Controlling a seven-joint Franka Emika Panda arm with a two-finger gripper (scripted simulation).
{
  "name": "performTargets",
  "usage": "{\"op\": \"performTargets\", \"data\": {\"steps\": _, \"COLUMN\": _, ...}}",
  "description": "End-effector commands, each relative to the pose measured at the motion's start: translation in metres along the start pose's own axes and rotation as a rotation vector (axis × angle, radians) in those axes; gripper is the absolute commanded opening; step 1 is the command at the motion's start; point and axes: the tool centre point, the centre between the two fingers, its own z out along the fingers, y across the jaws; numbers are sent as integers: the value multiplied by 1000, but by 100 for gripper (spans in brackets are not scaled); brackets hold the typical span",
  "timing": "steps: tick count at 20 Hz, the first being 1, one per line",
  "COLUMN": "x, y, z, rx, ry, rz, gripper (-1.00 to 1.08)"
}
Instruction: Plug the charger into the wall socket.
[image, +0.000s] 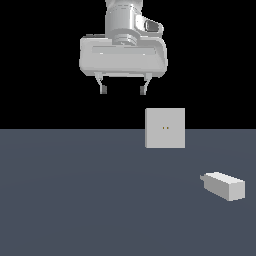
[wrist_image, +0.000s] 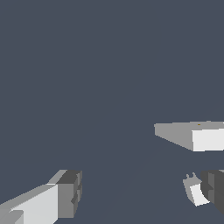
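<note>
Matt off-white charger (image: 226, 185), smooth

No readable text, labels or numbers anywhere (all surfaces plain, unmarked).

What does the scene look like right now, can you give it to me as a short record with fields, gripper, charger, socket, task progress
gripper: gripper open, empty, raised above the floor
charger: charger lying on the floor, toward the exterior view's right, untouched
wall socket: wall socket upright, two small holes at its centre, apart from the charger
task progress: charger not yet grasped or plugged in
</note>
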Motion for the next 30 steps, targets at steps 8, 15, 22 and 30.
{"op": "performTargets", "data": {"steps": 8, "x": -7, "y": 6, "z": 5, "rx": 0, "ry": 3, "rz": -12, "gripper": 100}}
{"op": "performTargets", "data": {"steps": 15, "x": -28, "y": 27, "z": 22, "rx": 1, "ry": 15, "rz": -52, "gripper": 100}}
{"op": "performTargets", "data": {"steps": 22, "x": -60, "y": 62, "z": 50, "rx": 2, "ry": 32, "rz": -116, "gripper": 100}}
{"op": "performTargets", "data": {"steps": 30, "x": -93, "y": 108, "z": 84, "rx": 4, "ry": 54, "rz": -194, "gripper": 100}}
